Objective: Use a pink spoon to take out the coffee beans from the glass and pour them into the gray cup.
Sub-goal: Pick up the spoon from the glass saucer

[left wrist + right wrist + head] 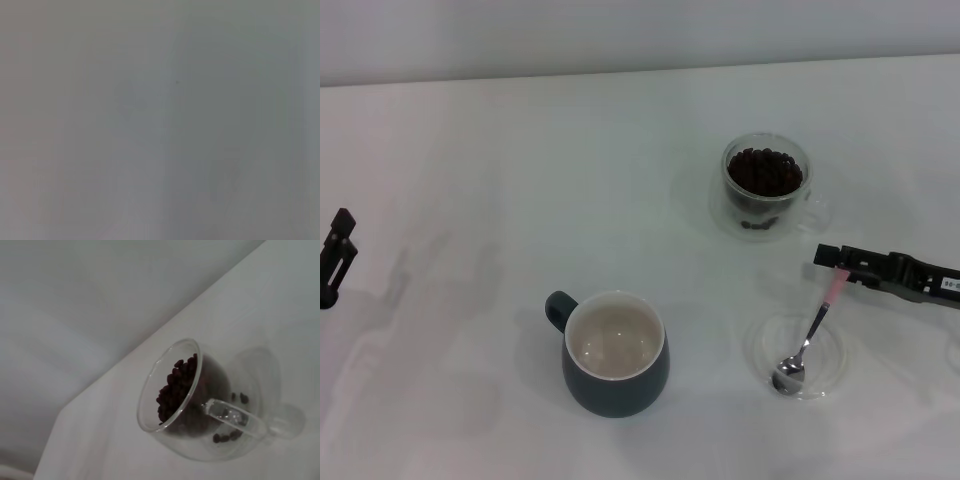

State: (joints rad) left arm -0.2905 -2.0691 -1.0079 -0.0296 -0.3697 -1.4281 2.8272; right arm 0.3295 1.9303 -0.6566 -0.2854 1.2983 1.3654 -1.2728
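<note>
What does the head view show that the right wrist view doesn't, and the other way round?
Only the head view shows the gray cup, empty inside, the pink spoon with its bowl on the clear saucer, the right gripper at the spoon's pink handle end, and the left gripper parked at the table's left edge. Only the right wrist view shows the glass handle close up. Both show the glass, the coffee beans and the white table.
</note>
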